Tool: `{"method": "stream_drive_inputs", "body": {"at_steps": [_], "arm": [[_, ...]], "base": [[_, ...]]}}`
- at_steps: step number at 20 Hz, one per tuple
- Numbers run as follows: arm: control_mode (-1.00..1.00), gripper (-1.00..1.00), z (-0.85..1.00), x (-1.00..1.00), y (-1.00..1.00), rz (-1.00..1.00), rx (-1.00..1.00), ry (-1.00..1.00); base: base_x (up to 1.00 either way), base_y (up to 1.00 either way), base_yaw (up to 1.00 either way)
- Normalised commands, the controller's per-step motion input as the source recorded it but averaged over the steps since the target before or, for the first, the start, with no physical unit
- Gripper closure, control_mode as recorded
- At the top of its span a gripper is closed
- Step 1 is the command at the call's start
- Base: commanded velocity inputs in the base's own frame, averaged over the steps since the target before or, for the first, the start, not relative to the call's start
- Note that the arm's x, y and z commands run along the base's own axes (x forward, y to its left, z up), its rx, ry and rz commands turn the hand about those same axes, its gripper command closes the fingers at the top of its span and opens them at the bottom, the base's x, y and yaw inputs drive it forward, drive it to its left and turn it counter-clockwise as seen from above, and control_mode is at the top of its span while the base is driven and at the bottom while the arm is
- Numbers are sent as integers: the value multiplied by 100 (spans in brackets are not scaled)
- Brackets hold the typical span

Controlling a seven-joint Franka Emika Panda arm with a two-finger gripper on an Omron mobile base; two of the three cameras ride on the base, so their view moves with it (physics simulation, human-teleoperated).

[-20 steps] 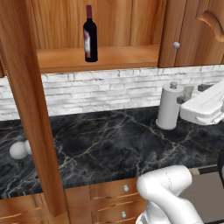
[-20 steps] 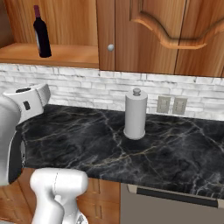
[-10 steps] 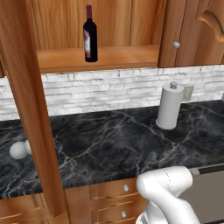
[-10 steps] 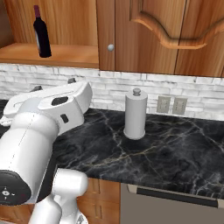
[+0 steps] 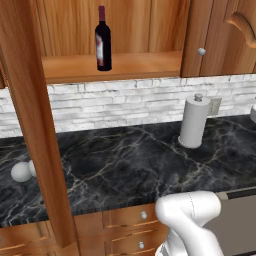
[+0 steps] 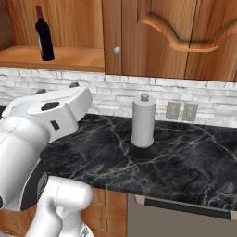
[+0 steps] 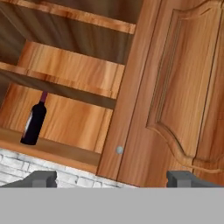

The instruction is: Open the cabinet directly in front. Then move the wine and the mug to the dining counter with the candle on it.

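We count one wine [image 5: 103,41] bottle, upright on the lowest shelf of the open cabinet [image 5: 120,65], left of the one shut door [image 6: 152,37] with its single round knob [image 6: 117,50]. No mug is in view. One paper towel roll [image 5: 193,121] stands on the tabletop right of the wine. Our tool [image 7: 111,178] is released, two fingertips [image 7: 41,178] spread wide, holding nothing
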Motion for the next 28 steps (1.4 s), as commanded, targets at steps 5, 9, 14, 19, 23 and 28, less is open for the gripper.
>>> {"method": "stream_drive_inputs", "body": {"at_steps": [5,9,14,19,23,28], "arm": [[-100,-100,0,8,7,-3,0,9],[-100,-100,0,15,0,0,0,12],[-100,-100,0,30,0,-1,0,14],[-100,-100,0,20,-39,-2,9,3],[-100,-100,0,5,-44,0,9,0],[-100,-100,0,1,10,0,0,0]], "base": [[0,0,0],[0,0,0],[0,0,0],[0,0,0],[0,0,0],[0,0,0]]}}
